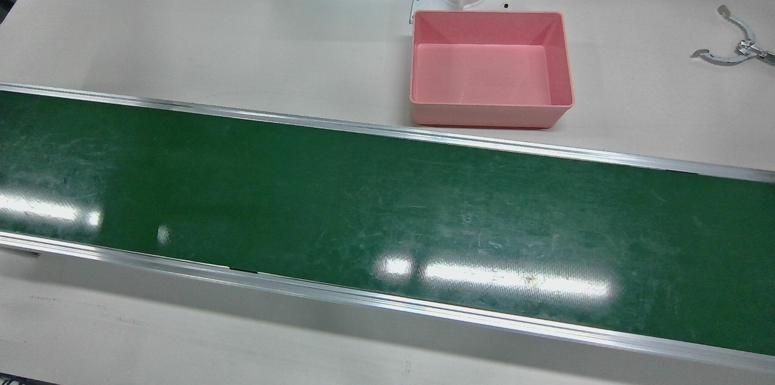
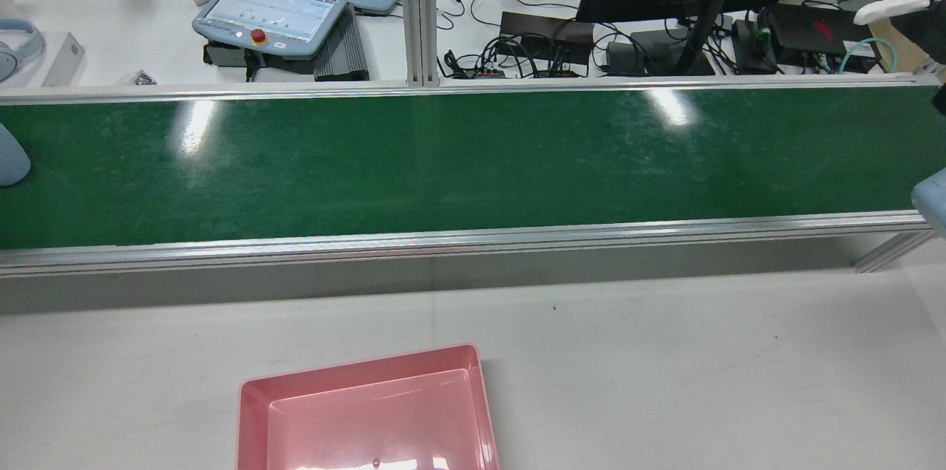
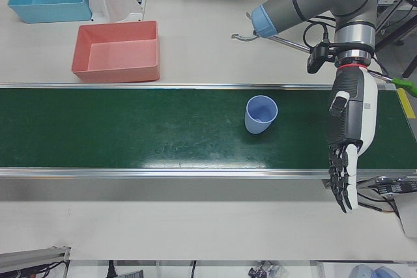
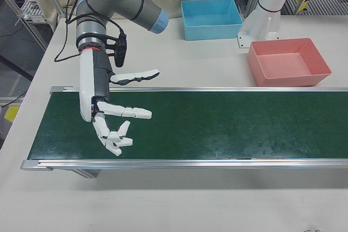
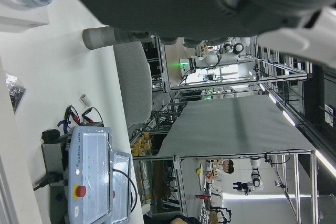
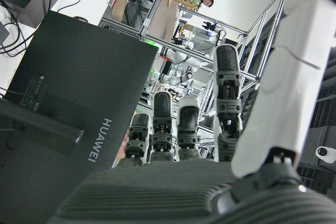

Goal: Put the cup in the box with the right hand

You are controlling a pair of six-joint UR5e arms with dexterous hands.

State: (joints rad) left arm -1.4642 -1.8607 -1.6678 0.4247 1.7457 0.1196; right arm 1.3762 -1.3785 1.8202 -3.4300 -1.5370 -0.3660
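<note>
Cup [image 3: 261, 114]: pale blue, plain, no handle, upright on the green conveyor belt [image 3: 130, 128], mouth up, toward the belt's end on the left arm's side, about midway between its two rails. Likely thin plastic: light, stiff, smooth-walled, prone to tip or skid if nudged. Best hold, by judgement: fingers around the side wall below the rim.
Box [image 4: 290, 61]: pink, open, empty, on the desk just beyond the belt's far rail.
Right hand [image 4: 111, 118]: above the opposite end of the belt, well apart from the cup, fingers [image 4: 136, 112] spread wide, holding nothing.
Left hand [image 3: 350, 141]: past the cup, fingers straight, empty.
</note>
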